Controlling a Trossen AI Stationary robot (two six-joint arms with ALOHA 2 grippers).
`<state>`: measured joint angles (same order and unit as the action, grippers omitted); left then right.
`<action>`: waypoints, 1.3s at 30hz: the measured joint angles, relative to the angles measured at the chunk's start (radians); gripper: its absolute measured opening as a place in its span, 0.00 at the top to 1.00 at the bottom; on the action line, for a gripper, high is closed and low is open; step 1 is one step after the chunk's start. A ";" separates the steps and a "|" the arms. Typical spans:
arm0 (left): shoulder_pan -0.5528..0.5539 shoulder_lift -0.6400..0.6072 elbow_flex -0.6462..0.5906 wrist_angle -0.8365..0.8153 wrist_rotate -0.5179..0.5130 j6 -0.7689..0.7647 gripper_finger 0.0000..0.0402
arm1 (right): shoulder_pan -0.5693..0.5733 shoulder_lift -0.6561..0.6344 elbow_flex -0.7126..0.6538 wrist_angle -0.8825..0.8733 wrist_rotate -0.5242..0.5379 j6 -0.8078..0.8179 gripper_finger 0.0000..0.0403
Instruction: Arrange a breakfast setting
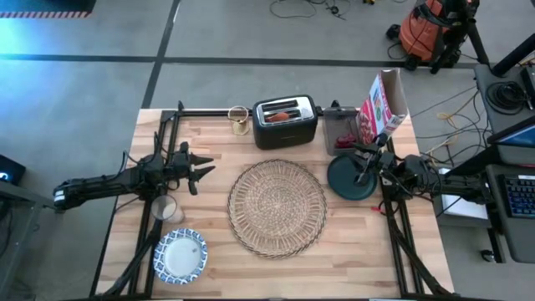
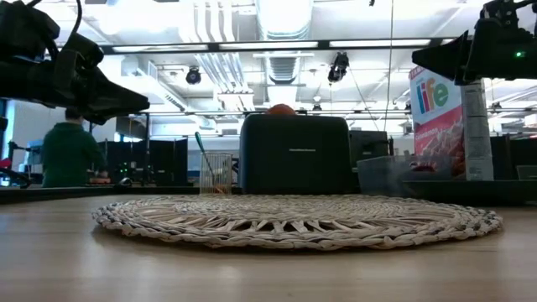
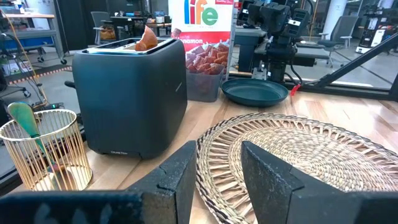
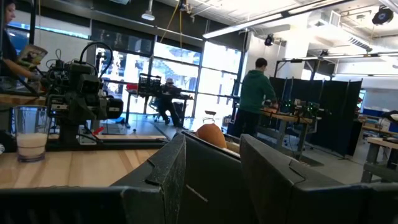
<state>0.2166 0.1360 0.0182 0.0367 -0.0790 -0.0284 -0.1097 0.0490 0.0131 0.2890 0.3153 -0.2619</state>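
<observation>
Woven straw sits bare at the middle of the table (image 1: 209,146): the placemat (image 1: 277,206) carries nothing yet, so we judge the setting hardly begun. The dark teal plate (image 1: 352,178) lies off the mat's right edge, with our right claw (image 1: 362,171) over it; its fingers stand parted in the right wrist view and grip nothing we can see. Our left claw (image 1: 201,171) hovers left of the mat, fingers apart and empty. Just beside that arm stands the small glass (image 1: 164,208), and nearer the front corner the patterned bowl (image 1: 180,256). The pastry (image 3: 147,38) pokes out of the toaster (image 1: 285,122) behind the mat.

What worries us most is the plate: it lies flat, so a claw closing on its thin rim could slip and drop it. The cereal box (image 1: 382,104) and a clear tub (image 1: 340,130) stand close behind, and a careless lift could knock them. The glass seems to hold something pale, so a tilted carry might spill it.
</observation>
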 joint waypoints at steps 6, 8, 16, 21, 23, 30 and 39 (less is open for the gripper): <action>0.000 0.000 0.000 0.000 0.000 0.000 0.72 | 0.000 0.000 0.000 0.000 0.000 0.000 0.65; 0.000 0.000 0.000 0.000 0.000 0.000 0.72 | 0.000 0.000 0.000 0.000 0.000 0.000 0.65; 0.000 0.000 0.000 0.000 0.000 0.000 0.72 | 0.000 0.000 0.000 0.000 0.000 0.000 0.65; 0.000 0.000 0.000 0.000 0.000 0.000 0.72 | 0.000 0.000 0.000 0.000 0.000 0.000 0.65; 0.000 0.000 0.000 0.000 0.000 0.000 0.72 | 0.000 0.000 0.000 0.000 0.000 0.000 0.65; 0.000 0.000 0.000 0.000 0.000 0.000 0.72 | 0.000 0.000 0.000 0.000 0.000 0.000 0.65; 0.000 0.000 0.000 0.000 0.000 0.000 0.72 | 0.000 0.000 0.000 0.003 0.000 0.034 0.65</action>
<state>0.2169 0.1360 0.0185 0.0364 -0.0788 -0.0284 -0.1100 0.0490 0.0129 0.2920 0.3149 -0.2280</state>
